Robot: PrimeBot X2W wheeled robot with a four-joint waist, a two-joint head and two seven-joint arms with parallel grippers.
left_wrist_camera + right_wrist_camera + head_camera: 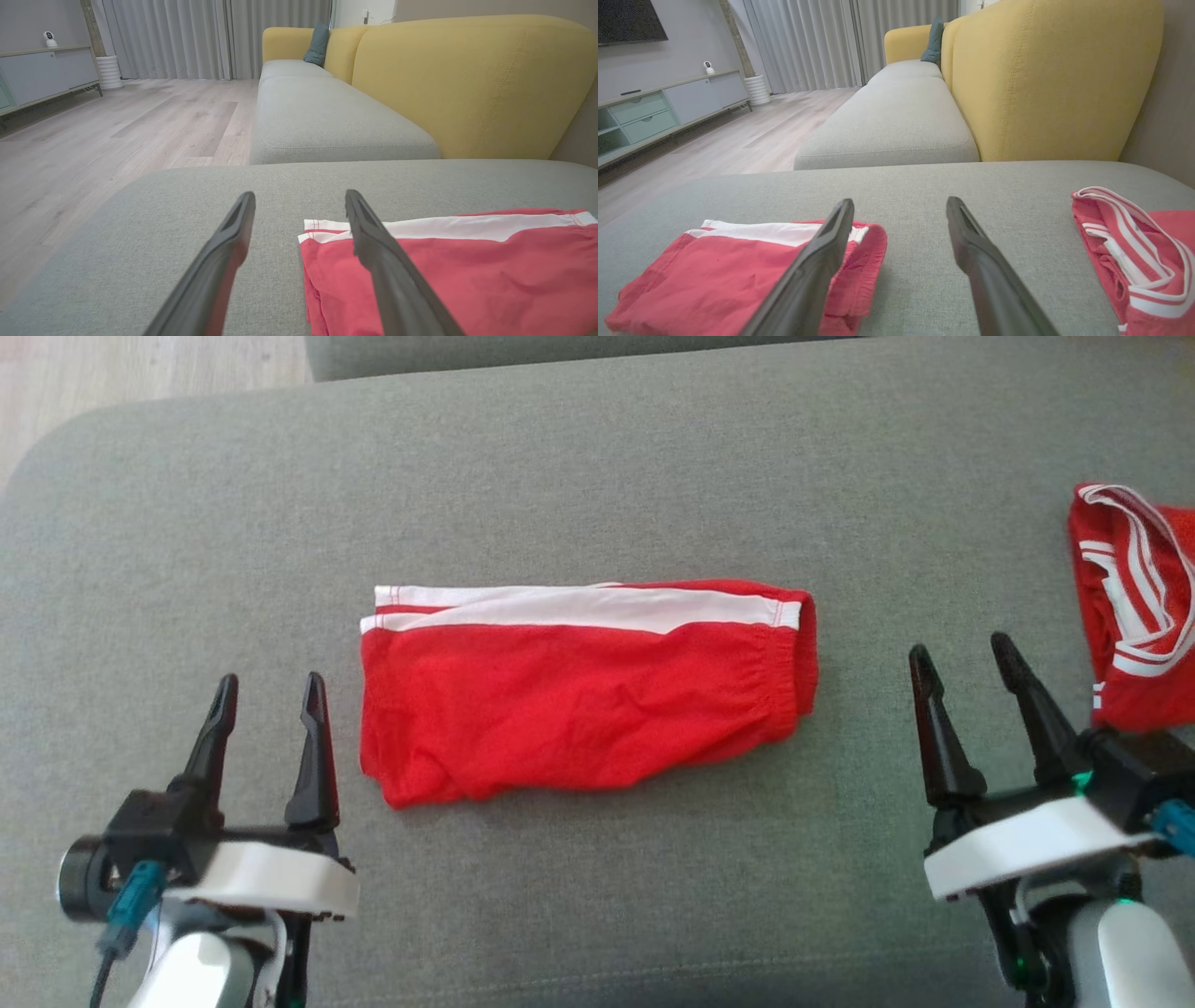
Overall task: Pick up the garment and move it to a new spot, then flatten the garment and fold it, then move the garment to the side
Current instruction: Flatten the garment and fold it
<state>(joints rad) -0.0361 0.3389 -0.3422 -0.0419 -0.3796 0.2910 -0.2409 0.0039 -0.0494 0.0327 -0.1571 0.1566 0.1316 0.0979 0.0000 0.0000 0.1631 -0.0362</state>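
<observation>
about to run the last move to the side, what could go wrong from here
1. Both the left gripper and right gripper stand open, off the folded shorts; a pinch at one end alone could let the layers fall open.
2. A second red garment lies close by the right gripper; a move that way may pile onto or snag it.
3. Leftward, the grey cushion rounds off toward the floor, so the shorts might slide off.

A home living room: yellow sofa point(467, 84), curtains point(210, 37), sideboard point(46, 74).
</observation>
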